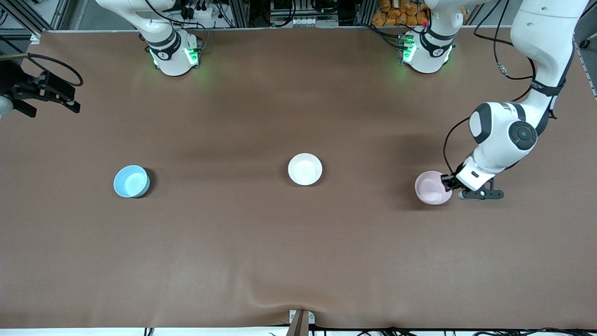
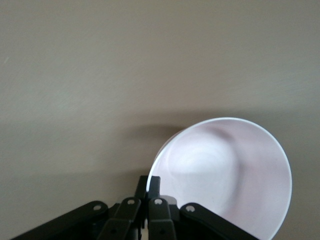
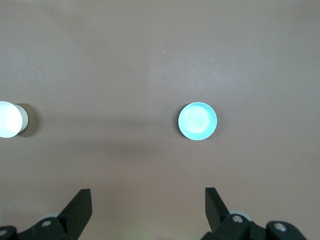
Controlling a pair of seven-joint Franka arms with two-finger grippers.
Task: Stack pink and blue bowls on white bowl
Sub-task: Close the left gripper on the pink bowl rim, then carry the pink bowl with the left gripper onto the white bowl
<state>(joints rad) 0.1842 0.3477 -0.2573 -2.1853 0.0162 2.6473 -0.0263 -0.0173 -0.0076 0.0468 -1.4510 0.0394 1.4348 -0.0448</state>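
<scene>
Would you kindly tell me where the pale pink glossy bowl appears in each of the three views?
Front view: the pale pink glossy bowl sits toward the left arm's end of the table, with the left claw at its rim.
Left wrist view: it fills the frame's lower part, its rim between the claw's closed fingers.
Right wrist view: not in it.
Shared landmark: the left claw.

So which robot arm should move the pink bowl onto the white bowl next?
The left arm. Its end effector is already shut on the rim of the pink bowl. The right end effector waits open, high over the right arm's end of the table, so carrying pink to the white bowl suits left.
</scene>
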